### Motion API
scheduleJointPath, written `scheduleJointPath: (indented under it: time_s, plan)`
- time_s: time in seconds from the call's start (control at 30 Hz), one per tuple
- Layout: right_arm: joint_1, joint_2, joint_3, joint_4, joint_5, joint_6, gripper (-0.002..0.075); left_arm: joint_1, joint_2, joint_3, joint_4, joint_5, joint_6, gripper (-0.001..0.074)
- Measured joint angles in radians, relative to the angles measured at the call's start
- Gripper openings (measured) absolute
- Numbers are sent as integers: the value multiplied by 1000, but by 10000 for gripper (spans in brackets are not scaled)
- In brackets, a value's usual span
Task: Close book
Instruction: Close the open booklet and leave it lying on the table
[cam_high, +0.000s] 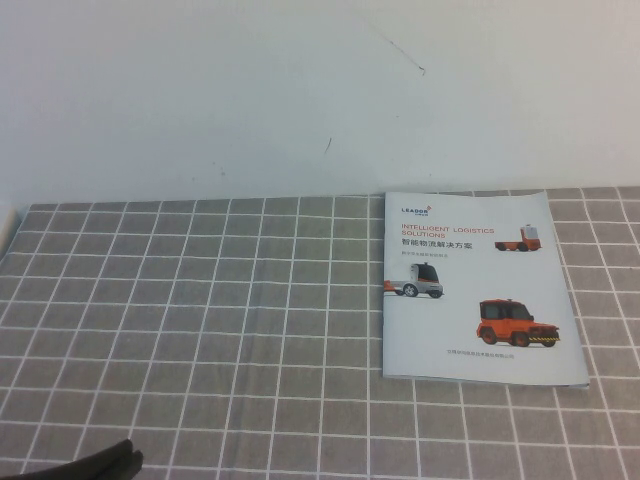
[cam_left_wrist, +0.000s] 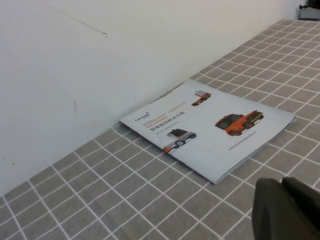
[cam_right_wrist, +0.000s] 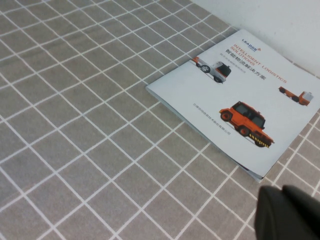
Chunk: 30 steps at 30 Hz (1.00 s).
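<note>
Surface: a tablecloth (cam_high: 200, 330) of grey squares ruled by thin white lines covers the whole table and lies flat.
Room: a plain white wall (cam_high: 250, 90) rises straight from the far edge of the cloth. It carries a few thin dark marks (cam_high: 421, 70) (hairline scratches or cracks, too fine to tell which).
Left gripper: the left gripper (cam_high: 108, 463) shows in the high view only as a black tip at the near-left corner of the table, well apart from the book. Its own wrist view shows a dark bulk in one corner. It holds nothing and touches nothing that can be seen. Whether it is spread or pressed together cannot be told.
Right gripper: the right gripper (cam_right_wrist: 290, 212) is out of the high view. Its wrist view shows a dark rounded mass above the cloth, near one corner of the book but not touching it. How far open it is cannot be told.
Book, place: the book (cam_high: 480, 290) lies on the right half of the table, its far edge just beside the foot of the wall.
Book, state: shut and flat, front cover up, spine toward the robot's left.
Book, look: a thin, pale, glossy cover with a small logo and an orange title in Latin letters over a line of Chinese characters.
Cover pictures: an orange flatbed (cam_high: 520, 240) at the upper right, a white vehicle (cam_high: 418, 283) at the spine edge, an orange truck (cam_high: 515, 322) lower down.
</note>
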Motion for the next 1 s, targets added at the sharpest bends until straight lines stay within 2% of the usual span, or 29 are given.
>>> scheduleJointPath:
  time_s: [0.27,0.53,0.67,0.77,1.0]
  plan:
    - [0,0,0,0,1,0,-3,25,-73,40,0,-46,0,-4]
    - [0,0,0,0,1,-1,-3,233,-244,189,-2,-181,62,-3]
    - [0,0,0,0,1,-1,-3,299,-260,251,-2,-189,73,-4]
    - [0,0,0,0,1,-1,-3,313,-261,280,17,-193,73,-4]
    - [0,0,0,0,1,-1,-3,314,-292,299,218,-205,-170,-4]
